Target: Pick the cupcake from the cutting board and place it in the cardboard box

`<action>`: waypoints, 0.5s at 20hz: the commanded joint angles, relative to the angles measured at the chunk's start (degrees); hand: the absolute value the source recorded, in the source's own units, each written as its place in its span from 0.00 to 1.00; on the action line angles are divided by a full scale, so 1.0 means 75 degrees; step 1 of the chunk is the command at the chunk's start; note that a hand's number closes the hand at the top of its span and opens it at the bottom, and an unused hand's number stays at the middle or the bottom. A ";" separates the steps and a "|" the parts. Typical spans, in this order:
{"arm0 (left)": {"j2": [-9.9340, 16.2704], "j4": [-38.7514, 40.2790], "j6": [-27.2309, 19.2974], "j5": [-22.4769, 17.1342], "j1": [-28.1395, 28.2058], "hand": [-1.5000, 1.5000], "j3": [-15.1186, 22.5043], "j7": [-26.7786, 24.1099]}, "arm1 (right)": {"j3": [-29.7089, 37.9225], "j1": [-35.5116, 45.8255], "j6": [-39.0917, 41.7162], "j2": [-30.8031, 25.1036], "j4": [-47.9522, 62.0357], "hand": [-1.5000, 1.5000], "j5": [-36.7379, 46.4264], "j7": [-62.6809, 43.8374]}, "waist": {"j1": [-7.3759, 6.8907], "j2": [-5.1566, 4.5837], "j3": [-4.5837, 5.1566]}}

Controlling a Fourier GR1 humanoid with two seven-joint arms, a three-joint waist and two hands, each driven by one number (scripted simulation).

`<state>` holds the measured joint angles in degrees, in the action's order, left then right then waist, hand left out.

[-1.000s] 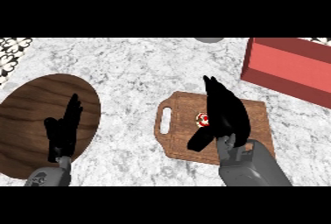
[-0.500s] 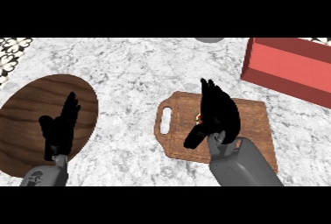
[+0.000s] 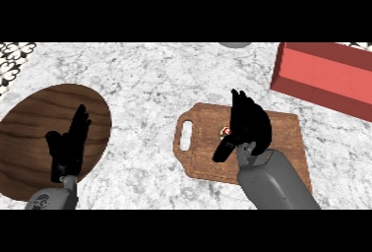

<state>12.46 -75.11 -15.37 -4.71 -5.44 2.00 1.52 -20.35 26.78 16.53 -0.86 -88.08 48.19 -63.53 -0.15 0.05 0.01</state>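
- Head view: marble counter (image 3: pixel 145 83), seen from steeply above.
- Wooden cutting board (image 3: pixel 203 162) sits mid-counter toward the near edge, handle slot on its left end.
- Right hand (image 3: pixel 249 125) is over the board's middle, fingers stretched toward the far edge, thumb angled down-left; its grey forearm comes in from the near edge.
- Cupcake (image 3: pixel 225 131): only a small red-and-white bit shows at the left edge of the right hand, on the board, mostly hidden by the hand.
- Cannot tell whether the right hand's fingers close on the cupcake or just cover it.
- Red box (image 3: pixel 323 74) at the counter's far right corner, well apart from the board.
- Dark round wooden board (image 3: pixel 29 128) at the counter's left edge.
- Left hand (image 3: pixel 69 142) over that round board, fingers straight and relaxed, holding nothing, resting.
- Grey round object (image 3: pixel 234 45) cut off at the far edge; patterned patch (image 3: pixel 15 59) at the far left corner.
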 commanded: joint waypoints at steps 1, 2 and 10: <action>0.0009 0.0325 0.0277 -0.0093 -0.0002 0.50 -0.0155 -0.0347 | 0.0144 0.0423 0.0467 0.0108 0.0352 0.00 -0.0017 -0.1135 | -0.0007 -0.0010 0.0004; 0.0106 0.0164 0.0231 -0.0061 -0.0033 0.50 -0.0190 -0.0194 | -0.0226 0.0219 0.0220 0.0109 0.0472 0.00 0.0062 -0.1261 | -0.0025 -0.0006 0.0003; -0.0019 0.0507 0.0235 0.0043 -0.0434 0.50 -0.0362 -0.0122 | -0.0089 -0.0201 -0.0281 0.0109 0.1058 0.00 0.0167 -0.0456 | 0.0019 -0.0012 0.0001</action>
<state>12.25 -74.27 -14.44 -4.31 -6.53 0.64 1.81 -19.61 26.93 15.79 -0.67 -81.66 48.98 -61.65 -0.20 0.01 0.00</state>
